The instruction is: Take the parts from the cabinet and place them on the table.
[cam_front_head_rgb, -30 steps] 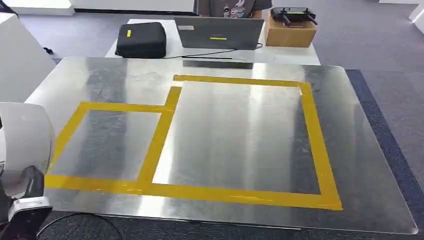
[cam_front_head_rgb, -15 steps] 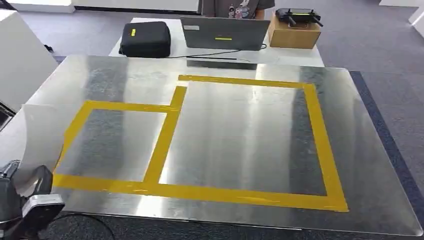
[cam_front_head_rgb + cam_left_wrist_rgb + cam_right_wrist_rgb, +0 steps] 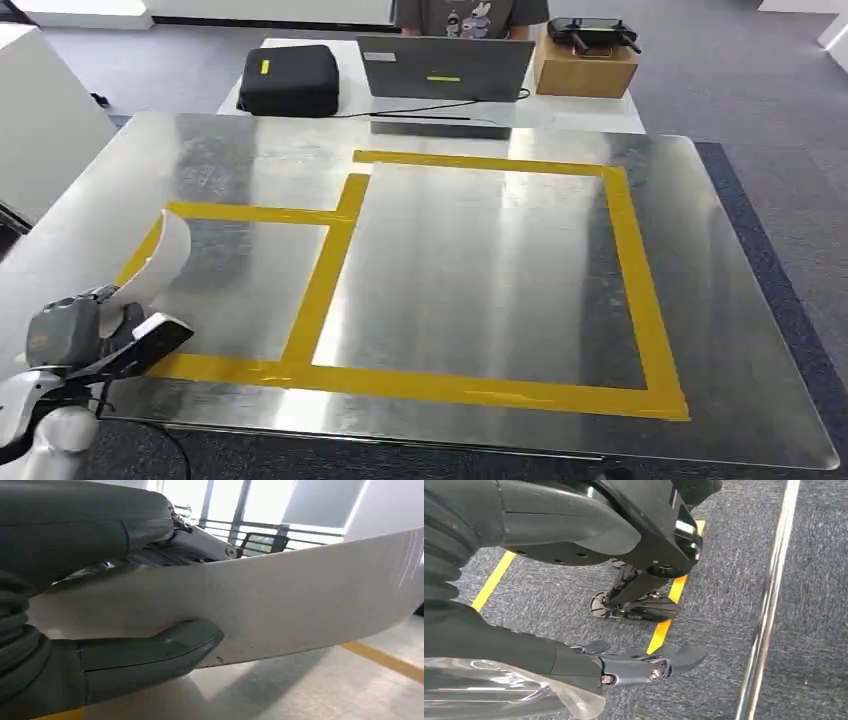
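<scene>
Left robot hand [image 3: 75,335] grips a smooth, curved white part [image 3: 160,262].

Robotics lab/office: taped steel table [image 3: 720,330], laptop [image 3: 445,68], grey carpet [image 3: 740,80].

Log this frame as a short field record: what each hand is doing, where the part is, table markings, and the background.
left hand: grips a curved white part, thumb pressed on its face
part position: held above the near left corner of the metal table, over the smaller yellow tape box; contact with the table cannot be told
right hand: hangs over grey carpet, fingers apart; something clear sits by the wrist, unclear what
markings: larger yellow tape box adjoining the smaller one
background: laptop, black case, cardboard box, a person behind the laptop
</scene>
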### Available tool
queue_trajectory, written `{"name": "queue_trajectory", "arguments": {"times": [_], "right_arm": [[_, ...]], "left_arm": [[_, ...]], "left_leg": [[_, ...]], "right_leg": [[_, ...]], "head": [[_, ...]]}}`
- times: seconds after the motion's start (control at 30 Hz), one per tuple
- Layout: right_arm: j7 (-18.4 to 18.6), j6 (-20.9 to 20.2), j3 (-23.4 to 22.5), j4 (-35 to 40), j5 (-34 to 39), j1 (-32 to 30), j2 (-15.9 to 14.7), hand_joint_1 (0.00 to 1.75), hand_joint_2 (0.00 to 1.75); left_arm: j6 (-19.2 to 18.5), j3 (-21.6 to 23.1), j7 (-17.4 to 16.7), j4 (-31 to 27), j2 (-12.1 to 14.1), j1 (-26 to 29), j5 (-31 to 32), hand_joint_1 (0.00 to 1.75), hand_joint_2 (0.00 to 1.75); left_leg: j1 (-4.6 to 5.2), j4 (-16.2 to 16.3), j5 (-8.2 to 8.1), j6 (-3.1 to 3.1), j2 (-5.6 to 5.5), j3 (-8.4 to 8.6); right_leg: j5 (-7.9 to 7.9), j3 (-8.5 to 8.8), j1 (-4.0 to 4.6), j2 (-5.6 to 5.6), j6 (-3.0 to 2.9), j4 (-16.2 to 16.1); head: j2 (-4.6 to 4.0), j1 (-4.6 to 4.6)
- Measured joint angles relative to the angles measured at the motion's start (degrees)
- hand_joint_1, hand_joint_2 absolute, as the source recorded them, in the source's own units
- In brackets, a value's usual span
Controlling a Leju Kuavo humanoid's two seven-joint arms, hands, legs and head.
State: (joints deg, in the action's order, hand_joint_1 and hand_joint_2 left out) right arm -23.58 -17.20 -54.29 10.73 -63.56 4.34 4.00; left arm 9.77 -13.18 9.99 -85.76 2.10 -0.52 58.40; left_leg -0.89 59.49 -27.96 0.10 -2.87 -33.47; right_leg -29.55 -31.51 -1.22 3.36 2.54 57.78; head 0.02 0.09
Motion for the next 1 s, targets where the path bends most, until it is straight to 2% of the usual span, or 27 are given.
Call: {"name": "queue_trajectory", "arguments": {"times": [0.17, 0.4, 0.53, 0.7, 1.0], "right_arm": [[0.92, 0.0, 0.13, 0.0, -0.04, 0.68, -0.02, 0.0, 1.75], [1.51, 0.0, 0.15, 0.0, -0.02, 0.8, -0.02, 0.0, 1.75], [2.32, 0.09, 0.13, 0.0, 0.09, 1.05, -0.02, 0.0, 1.75], [2.36, 0.15, 0.13, 0.02, 0.11, 1.19, -0.02, 0.0, 1.75], [2.38, 0.18, 0.13, 0.02, 0.11, 1.25, -0.02, 0.0, 1.75]], "left_arm": [[-0.5, 2.33, -2.36, 6.85, 1.68, -5.22, 4.06, 1.75, 1.75], [-0.96, 4.45, -3.32, 11.07, 2.62, -8.56, 6.29, 1.75, 1.75], [-0.98, 6.82, -5.0, 12.41, 2.51, -10.42, 9.14, 1.75, 1.75], [-0.87, 9.28, -5.46, 13.08, 1.94, -11.46, 10.34, 1.75, 1.75], [-0.76, 10.27, -5.62, 13.59, 1.75, -11.83, 10.36, 1.75, 1.75]], "left_leg": [[0.0, 0.0, 0.0, 0.0, 0.0, 0.0], [0.01, 0.0, 0.0, 0.0, -0.02, 0.0], [0.01, 0.0, 0.01, 0.01, -0.02, 0.0], [0.01, 0.01, 0.04, 0.01, -0.01, 0.0], [0.01, 0.01, 0.03, 0.01, -0.01, -0.01]], "right_leg": [[0.01, 0.02, 0.0, 0.0, 0.01, 0.01], [0.01, 0.0, -0.01, -0.02, 0.01, 0.0], [0.02, 0.0, -0.01, -0.02, 0.02, 0.0], [0.08, 0.0, -0.01, 0.03, 0.05, 0.01], [0.07, -0.03, -0.01, 0.02, 0.05, 0.01]], "head": [[0.0, 0.02], [0.0, 0.0], [0.0, 0.0], [0.0, 0.02], [0.0, 0.0]]}}
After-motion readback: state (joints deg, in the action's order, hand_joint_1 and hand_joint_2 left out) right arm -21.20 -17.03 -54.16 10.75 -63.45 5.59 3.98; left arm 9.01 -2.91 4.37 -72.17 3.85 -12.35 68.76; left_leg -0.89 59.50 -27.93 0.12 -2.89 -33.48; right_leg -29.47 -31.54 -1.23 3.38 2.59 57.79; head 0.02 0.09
